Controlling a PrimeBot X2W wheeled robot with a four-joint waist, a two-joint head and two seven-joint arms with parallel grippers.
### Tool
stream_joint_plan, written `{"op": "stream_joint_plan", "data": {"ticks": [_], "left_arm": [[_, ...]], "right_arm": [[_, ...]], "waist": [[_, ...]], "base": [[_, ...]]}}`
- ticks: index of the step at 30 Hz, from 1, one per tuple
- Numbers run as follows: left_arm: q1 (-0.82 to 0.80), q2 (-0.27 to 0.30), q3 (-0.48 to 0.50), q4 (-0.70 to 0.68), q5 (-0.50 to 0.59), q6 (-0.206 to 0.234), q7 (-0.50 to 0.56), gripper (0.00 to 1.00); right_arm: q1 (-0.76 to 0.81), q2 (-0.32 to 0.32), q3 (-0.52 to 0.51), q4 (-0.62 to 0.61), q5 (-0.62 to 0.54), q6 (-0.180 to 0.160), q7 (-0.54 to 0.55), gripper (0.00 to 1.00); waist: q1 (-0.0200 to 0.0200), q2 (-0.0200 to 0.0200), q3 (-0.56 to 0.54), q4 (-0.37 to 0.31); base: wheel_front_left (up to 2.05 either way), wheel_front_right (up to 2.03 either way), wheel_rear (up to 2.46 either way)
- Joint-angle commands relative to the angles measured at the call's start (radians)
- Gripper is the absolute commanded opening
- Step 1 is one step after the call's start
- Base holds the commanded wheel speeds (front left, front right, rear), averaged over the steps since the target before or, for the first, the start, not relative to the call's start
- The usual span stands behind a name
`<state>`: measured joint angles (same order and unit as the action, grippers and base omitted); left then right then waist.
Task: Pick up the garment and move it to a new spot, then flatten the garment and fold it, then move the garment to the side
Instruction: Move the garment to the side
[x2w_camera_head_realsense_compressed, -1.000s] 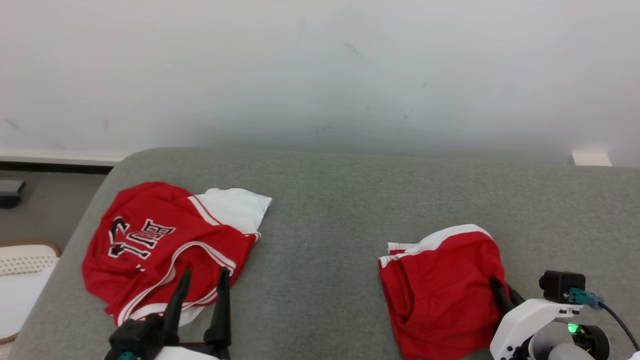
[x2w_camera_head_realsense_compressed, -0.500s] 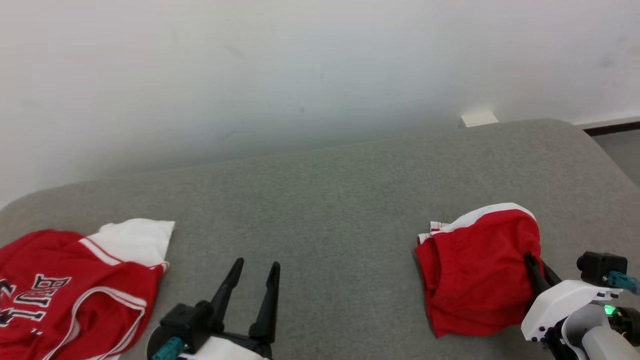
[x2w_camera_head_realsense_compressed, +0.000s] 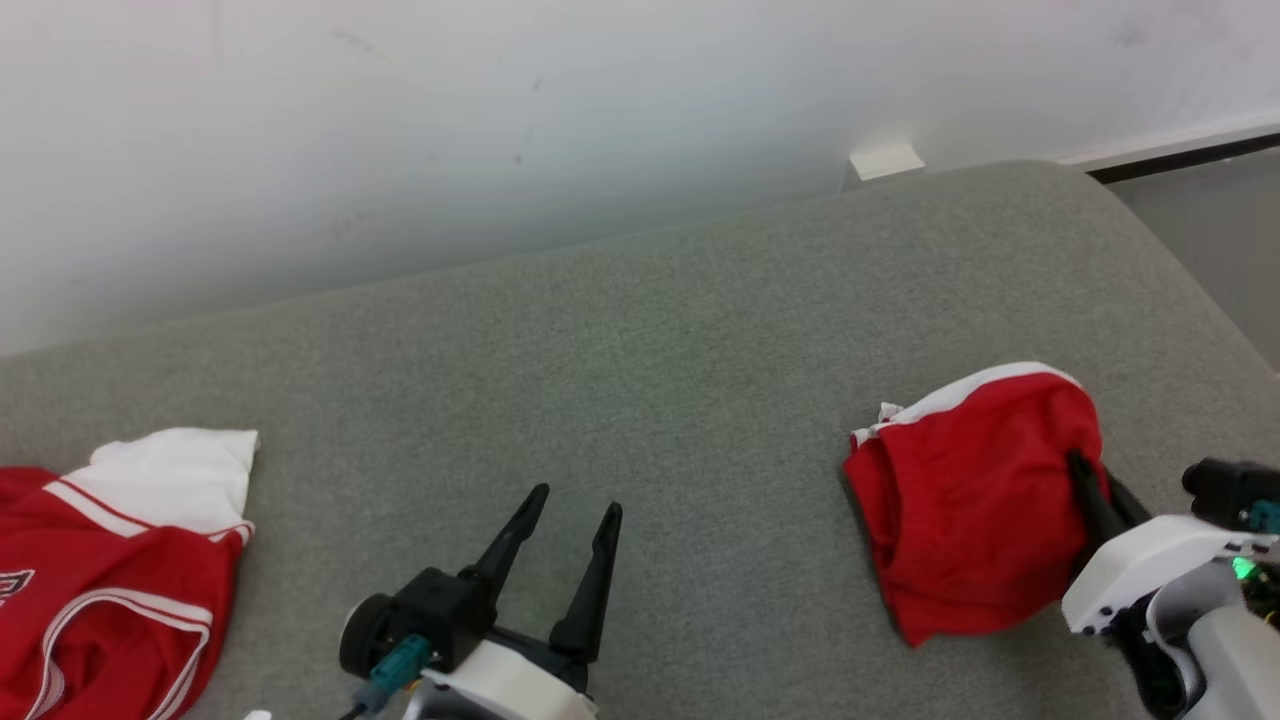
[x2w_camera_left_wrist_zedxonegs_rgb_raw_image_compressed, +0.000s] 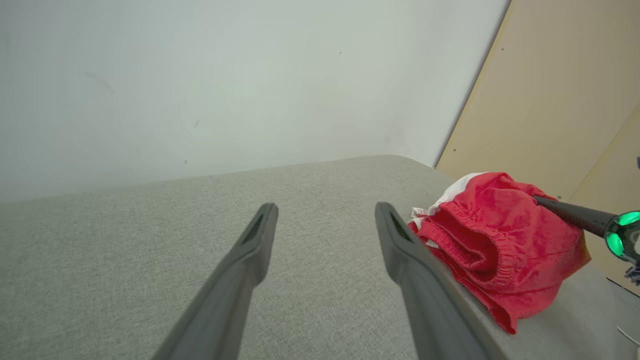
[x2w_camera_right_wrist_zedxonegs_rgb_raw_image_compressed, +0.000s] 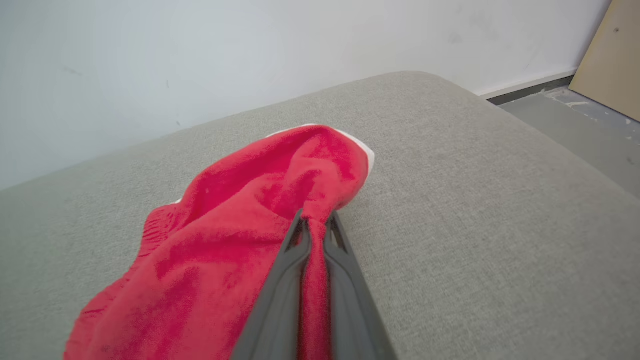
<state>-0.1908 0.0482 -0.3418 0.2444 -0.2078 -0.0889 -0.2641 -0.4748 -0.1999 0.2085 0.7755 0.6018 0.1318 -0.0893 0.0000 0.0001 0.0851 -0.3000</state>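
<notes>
"Swung right, has it?"

"Yes, my camera turned. Big grey couch (x2w_camera_head_realsense_compressed: 640, 330), and red shorts (x2w_camera_head_realsense_compressed: 975, 510) near its right end (the moving step). My right gripper (x2w_camera_head_realsense_compressed: 1095, 485) pinches them. My left gripper (x2w_camera_head_realsense_compressed: 576, 500) gapes, empty. Next, I think: set down, spread flat."

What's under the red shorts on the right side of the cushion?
The grey cushion lies under the red shorts, which rest on it while the right pincer pinches a fold. Anything beneath the bunched cloth is covered.
</notes>
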Motion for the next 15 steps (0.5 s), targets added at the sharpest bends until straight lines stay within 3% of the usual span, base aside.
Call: {"op": "stream_joint_plan", "data": {"ticks": [1,6,15], "left_arm": [[-0.017,0.005,0.000,0.002,0.010,-0.004,0.000,1.00],[-0.059,0.016,0.000,0.005,0.034,-0.012,0.000,1.00],[-0.122,0.032,0.003,-0.007,0.057,-0.023,0.000,1.00]], "right_arm": [[-0.036,-0.027,0.004,-0.005,-0.009,-0.002,-0.003,0.00],[-0.136,-0.090,0.013,0.007,-0.020,-0.002,0.004,0.00],[-0.306,-0.271,-0.001,0.110,0.006,-0.002,0.008,0.00]], "waist": [[0.0000,-0.0001,0.040,0.020],[0.0000,-0.0001,0.143,0.063],[0.0000,-0.0001,0.292,0.129]], "base": [[0.00,0.00,0.00],[0.00,0.00,0.00],[0.00,0.00,0.00]]}}
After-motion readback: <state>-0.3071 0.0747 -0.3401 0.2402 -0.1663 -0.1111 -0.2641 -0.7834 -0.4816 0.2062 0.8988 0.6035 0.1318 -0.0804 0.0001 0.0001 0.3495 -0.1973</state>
